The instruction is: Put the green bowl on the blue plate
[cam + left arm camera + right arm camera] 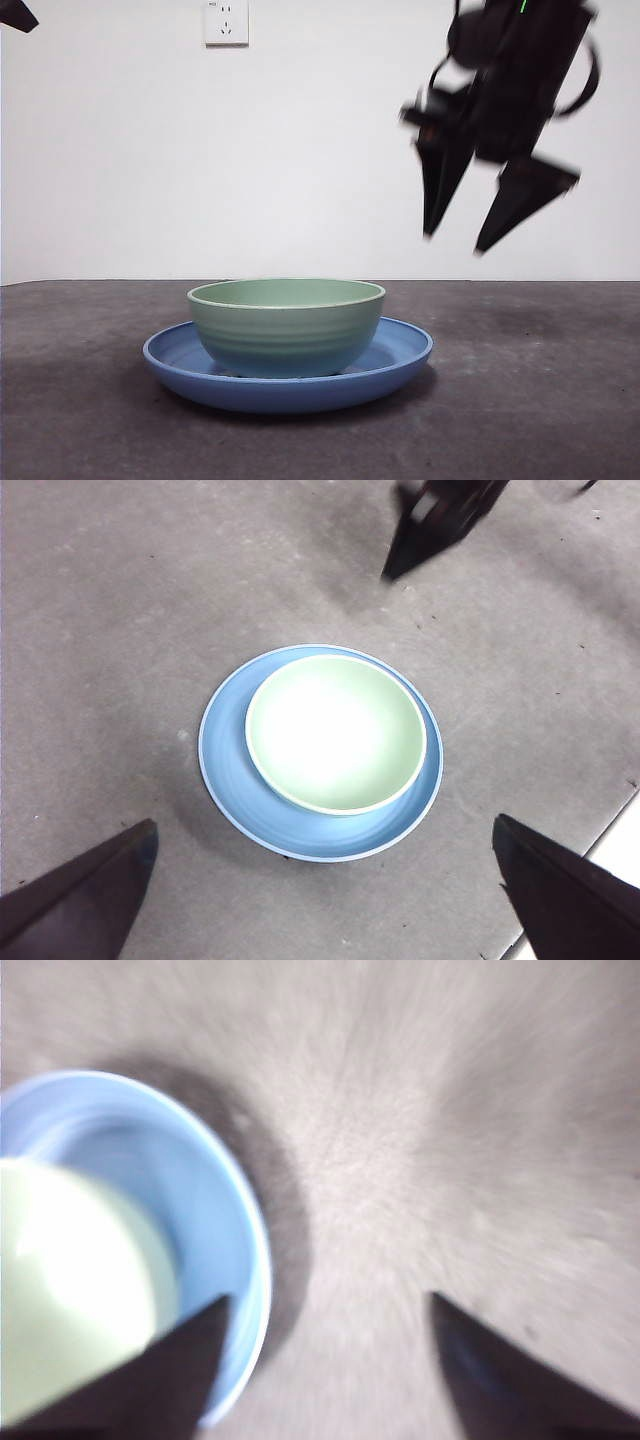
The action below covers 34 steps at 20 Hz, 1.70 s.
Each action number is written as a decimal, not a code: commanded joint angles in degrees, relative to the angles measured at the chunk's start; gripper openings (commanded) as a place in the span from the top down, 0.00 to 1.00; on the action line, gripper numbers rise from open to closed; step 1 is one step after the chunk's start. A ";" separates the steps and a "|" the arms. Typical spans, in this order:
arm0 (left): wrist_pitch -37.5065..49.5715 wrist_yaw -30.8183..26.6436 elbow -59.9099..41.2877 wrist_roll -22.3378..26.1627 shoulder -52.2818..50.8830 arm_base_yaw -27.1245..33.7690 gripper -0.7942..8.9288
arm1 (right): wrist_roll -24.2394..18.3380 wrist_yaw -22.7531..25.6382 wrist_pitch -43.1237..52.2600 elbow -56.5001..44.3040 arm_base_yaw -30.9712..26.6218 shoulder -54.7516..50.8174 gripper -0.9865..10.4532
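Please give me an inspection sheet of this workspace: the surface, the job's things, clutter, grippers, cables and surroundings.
Surface: dark grey table, matte, with small specks.
Job's things: bowl sits upright inside the plate, off-centre in the left wrist view; the plate lies flat on the table.
Clutter: nothing seen.
Grippers: right gripper is open and empty, in the air above and to the side of the plate, blurred. Left gripper is open and empty, high above the bowl and plate; in the front view it is only a black tip at a top corner.
Cables: black loops on the right arm.
Surroundings: plain white wall with a socket.
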 commanded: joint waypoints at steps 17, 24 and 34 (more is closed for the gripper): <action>0.66 0.15 0.61 -0.13 0.20 -0.20 0.18 | -10.25 4.31 -19.23 0.61 2.89 -41.88 0.33; 0.59 0.13 0.61 -0.20 0.22 -0.20 0.88 | -10.08 4.15 -19.34 0.57 2.89 -42.01 0.88; 0.59 0.13 0.61 -0.15 0.20 -0.20 0.89 | -9.88 4.26 -17.51 0.57 2.86 -42.21 0.88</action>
